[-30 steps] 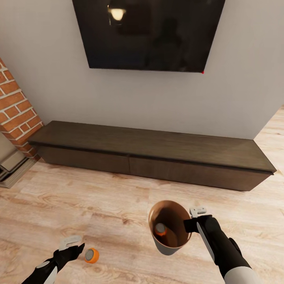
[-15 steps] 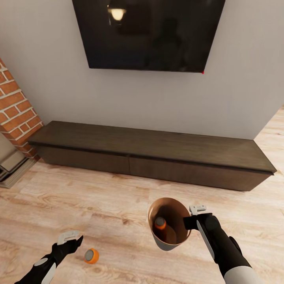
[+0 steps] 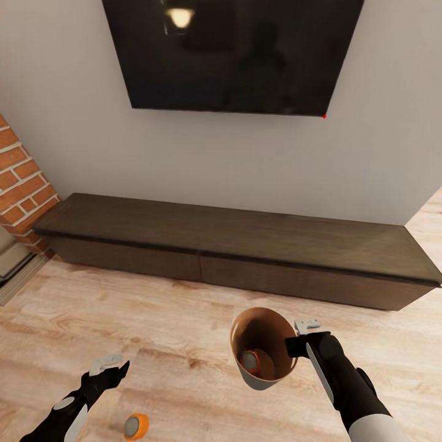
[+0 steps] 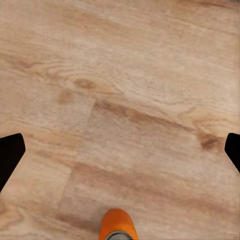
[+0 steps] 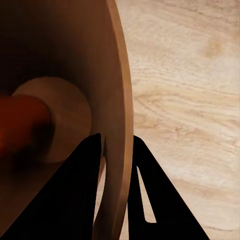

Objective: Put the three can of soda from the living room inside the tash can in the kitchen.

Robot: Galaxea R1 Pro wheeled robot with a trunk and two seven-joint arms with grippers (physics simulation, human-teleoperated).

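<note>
Now one orange can (image 3: 252,362) inside the right tool (image 3: 293,337)-clamped bin (image 3: 265,382), one on floor (image 3: 135,425); left tool (image 3: 112,368) apart

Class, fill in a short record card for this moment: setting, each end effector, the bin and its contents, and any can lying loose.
setting: wood plank floor, low dark cabinet, wall TV
right end effector: shut on the rim of the trash can, holding it off the floor
trash can contents: one orange can
left end effector: open, holding nothing
loose can: orange soda can lying on the floor near the left end effector
</note>
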